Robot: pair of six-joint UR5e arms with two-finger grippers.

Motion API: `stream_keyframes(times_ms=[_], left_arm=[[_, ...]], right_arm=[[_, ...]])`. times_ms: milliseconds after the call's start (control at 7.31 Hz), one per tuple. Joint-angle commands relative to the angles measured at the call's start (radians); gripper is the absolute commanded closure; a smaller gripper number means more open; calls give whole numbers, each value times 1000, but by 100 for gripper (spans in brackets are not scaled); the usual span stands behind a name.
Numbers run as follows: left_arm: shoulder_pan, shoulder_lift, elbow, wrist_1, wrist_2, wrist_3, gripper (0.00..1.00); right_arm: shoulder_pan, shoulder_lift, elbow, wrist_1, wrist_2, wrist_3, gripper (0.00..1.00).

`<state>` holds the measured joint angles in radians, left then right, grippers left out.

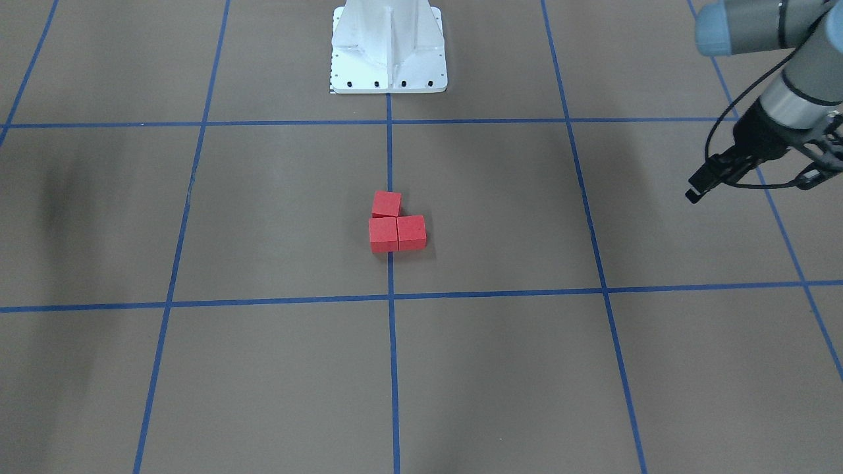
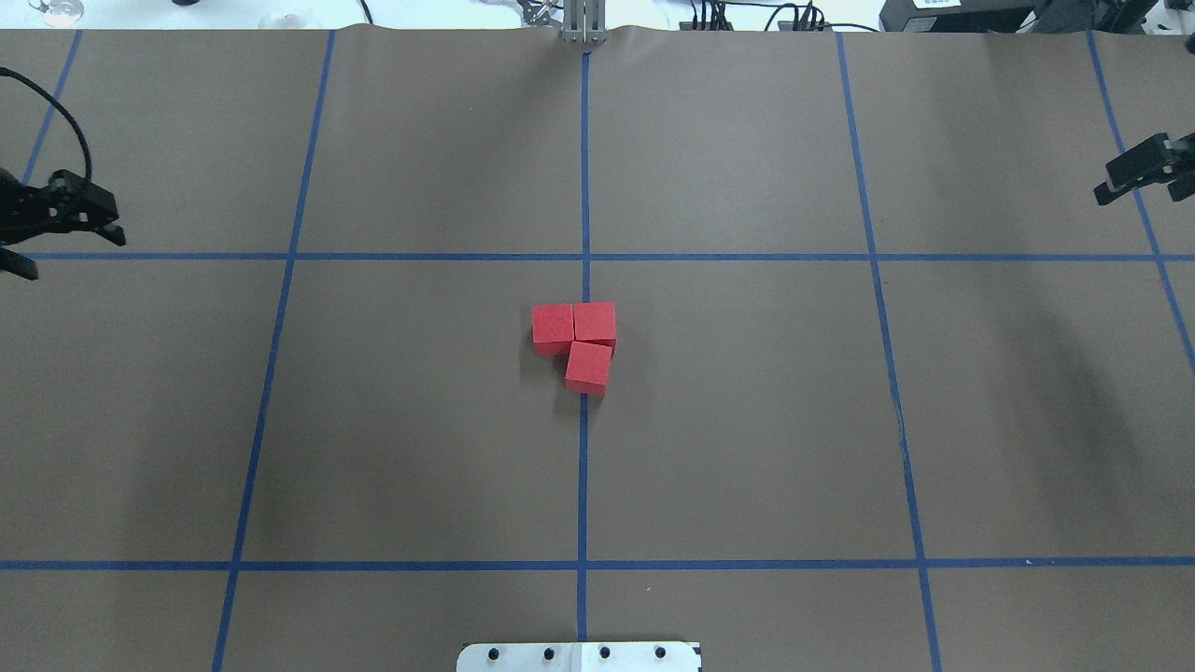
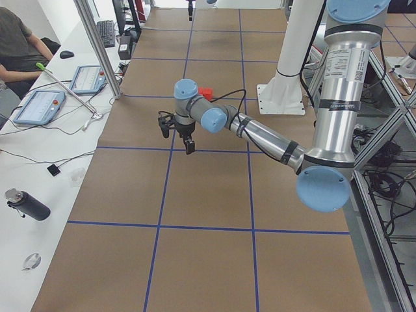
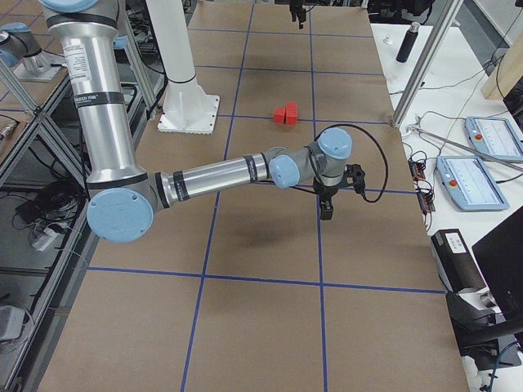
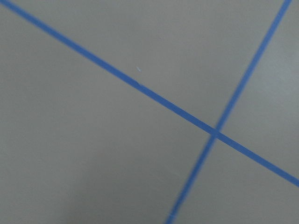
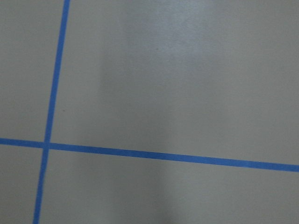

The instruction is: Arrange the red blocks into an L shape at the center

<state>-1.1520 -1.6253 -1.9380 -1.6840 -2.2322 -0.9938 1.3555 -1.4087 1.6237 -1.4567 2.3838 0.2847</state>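
Note:
Three red blocks lie together at the table's center and touch in an L: one (image 2: pixel 553 329), one (image 2: pixel 595 323) and one (image 2: pixel 588 367). They also show in the front view (image 1: pixel 397 224), straddling the center grid line. My left gripper (image 2: pixel 70 252) hangs open and empty over the far left of the table, far from the blocks; it also shows in the front view (image 1: pixel 751 186). My right gripper (image 2: pixel 1156 177) is at the far right edge, partly cut off. In the exterior right view it (image 4: pixel 343 196) looks open and empty. Both wrist views show only bare table and blue lines.
Blue tape lines (image 2: pixel 584 467) divide the brown table into large squares. The robot's white base (image 1: pixel 388 49) stands at the robot's side of the table. Operator desks with tablets (image 3: pixel 39 107) and a bottle (image 3: pixel 26 205) lie beyond the table's far edge.

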Motion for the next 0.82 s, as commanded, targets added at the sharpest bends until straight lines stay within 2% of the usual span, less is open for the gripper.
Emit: stream_keyframes(times_ms=[0,137,274,684], left_arm=[[-174,67,36,-2,-49,388,0],[-216,65,74,-2,-47,581,0],[-250,61,68,9,-49,652,0],[-270,39,102,12,-92,664,0]], right_arm=[[104,-6,-54,-10,60,-91,0],[106,3,-60,-13,54,-93,0],[88,23,-65,-37,49,-99,0],[111,30,-62,-62,-4,-137,0]])
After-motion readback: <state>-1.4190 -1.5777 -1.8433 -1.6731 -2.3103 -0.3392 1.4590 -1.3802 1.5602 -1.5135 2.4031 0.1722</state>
